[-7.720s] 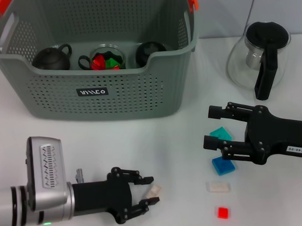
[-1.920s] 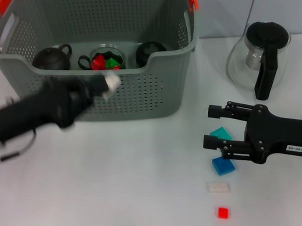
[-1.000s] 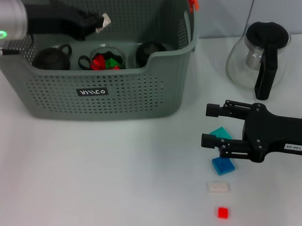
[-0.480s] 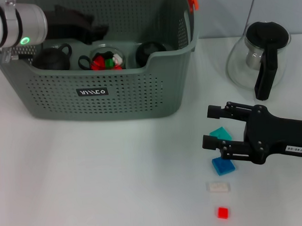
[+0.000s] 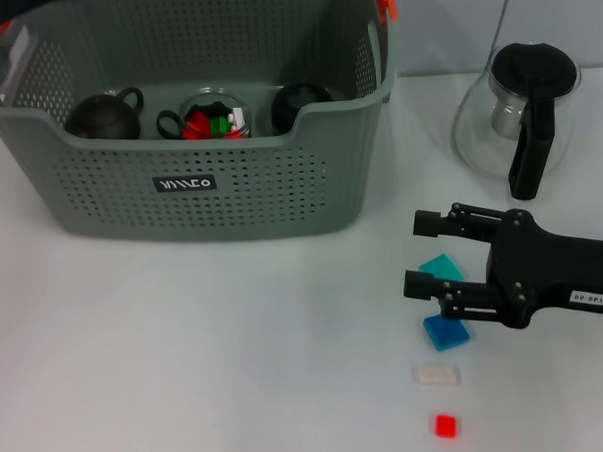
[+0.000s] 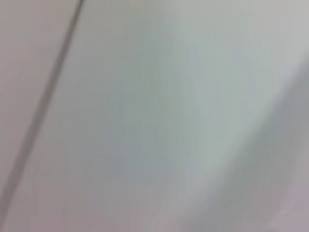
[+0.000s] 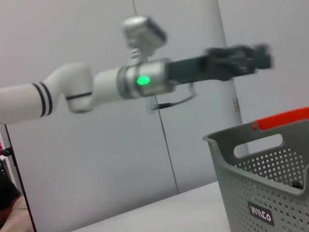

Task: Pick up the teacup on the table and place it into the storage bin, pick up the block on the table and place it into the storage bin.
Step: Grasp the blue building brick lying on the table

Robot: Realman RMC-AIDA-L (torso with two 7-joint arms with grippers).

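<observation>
Grey perforated storage bin [image 5: 194, 181] sits far left on the white table [image 5: 187, 361], with two dark teapots [image 5: 102, 117] and a glass cup [image 5: 215, 115] inside holding red, green and a pale block. My left gripper [image 7: 236, 58] is raised high above the bin, only seen from the right wrist view; it's partly open and opening. Moving right: my right gripper [image 5: 428, 252] hovers well above the table with fingers spread wide, holding nothing, over a teal block [image 5: 441, 266] and a blue block [image 5: 444, 332]. Below those lie a white block [image 5: 435, 374] and a red block [image 5: 445, 426]. Glass kettle [image 5: 522, 116] stands far right.
</observation>
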